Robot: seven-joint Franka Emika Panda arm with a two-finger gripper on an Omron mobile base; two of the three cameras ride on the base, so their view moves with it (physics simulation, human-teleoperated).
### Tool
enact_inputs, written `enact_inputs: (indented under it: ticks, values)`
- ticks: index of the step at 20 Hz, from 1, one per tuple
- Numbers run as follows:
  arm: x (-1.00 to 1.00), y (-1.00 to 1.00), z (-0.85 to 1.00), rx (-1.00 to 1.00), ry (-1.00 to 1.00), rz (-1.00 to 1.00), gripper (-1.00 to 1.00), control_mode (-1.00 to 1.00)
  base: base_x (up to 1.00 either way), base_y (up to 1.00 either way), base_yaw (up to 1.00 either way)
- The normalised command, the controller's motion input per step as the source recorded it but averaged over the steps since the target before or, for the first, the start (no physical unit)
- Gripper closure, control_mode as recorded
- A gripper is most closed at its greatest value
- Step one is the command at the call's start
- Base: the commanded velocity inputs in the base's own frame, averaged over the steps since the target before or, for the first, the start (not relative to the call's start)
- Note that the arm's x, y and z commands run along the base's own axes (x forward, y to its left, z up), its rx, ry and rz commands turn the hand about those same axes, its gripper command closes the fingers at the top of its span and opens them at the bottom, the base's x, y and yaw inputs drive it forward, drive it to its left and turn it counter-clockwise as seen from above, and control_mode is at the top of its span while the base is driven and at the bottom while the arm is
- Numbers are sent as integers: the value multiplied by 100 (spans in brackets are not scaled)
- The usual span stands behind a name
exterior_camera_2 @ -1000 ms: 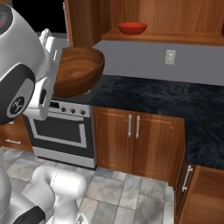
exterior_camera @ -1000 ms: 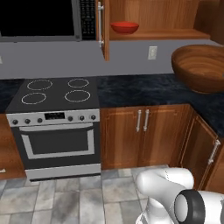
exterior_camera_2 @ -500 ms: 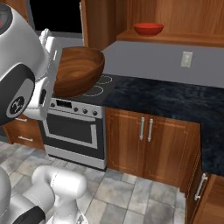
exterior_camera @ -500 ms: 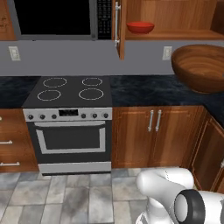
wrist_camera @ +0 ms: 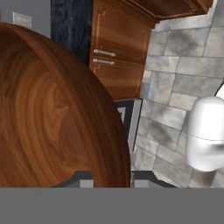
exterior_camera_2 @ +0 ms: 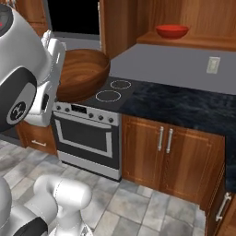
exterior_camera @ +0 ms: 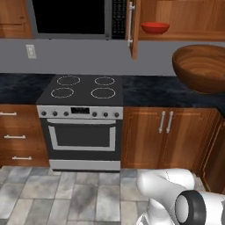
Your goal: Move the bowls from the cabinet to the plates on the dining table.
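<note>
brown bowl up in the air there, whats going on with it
The robot's gripper is shut on the brown bowl, carrying it tilted above the kitchen floor in front of the stove. The red bowl sits on the shelf of the open cabinet. The dining table and plates aren't in sight here.

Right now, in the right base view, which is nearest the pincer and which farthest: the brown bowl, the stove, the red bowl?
1. Brown bowl: held in the pincer, at left.
2. Stove: just below and behind the held bowl.
3. Red bowl: up on the cabinet shelf, far right.
</note>
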Motion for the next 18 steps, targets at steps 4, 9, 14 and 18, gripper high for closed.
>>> enact_inputs:
  ticks: [4,9,14,18]
  values:
    - [0,0,0,0,0,0,100,100,0,19,22]
    - [0,0,0,0,0,0,100,100,0,20,22]
    - [0,0,0,0,0,0,100,100,-2,21,22]
    - [0,0,0,0,0,0,100,100,-2,20,22]
